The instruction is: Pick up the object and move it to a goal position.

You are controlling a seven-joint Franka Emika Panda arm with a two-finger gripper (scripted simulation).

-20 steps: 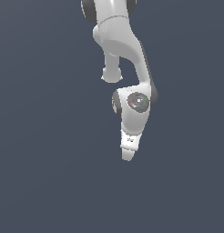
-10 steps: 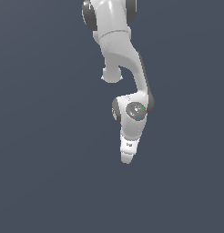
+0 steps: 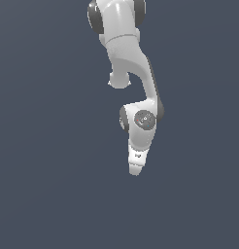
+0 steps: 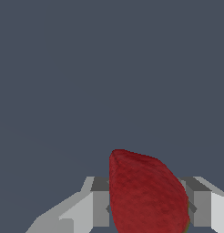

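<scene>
In the wrist view the object [image 4: 148,193] is a red strawberry-like lump held between my two grey fingers [image 4: 99,205], one on each side of it. My gripper [image 4: 148,209] is shut on it. A thin green edge shows at its lower side. In the exterior view the white arm reaches down from the top and the gripper [image 3: 135,170] points downward near the middle of the picture. The hand hides the object in that view.
A flat dark grey-blue surface [image 3: 48,185] fills all the space around the arm in both views. No other objects or edges show.
The arm's wrist and hand have shifted slightly towards the exterior view's left and a little downward over the last second. The grip looks unchanged.
</scene>
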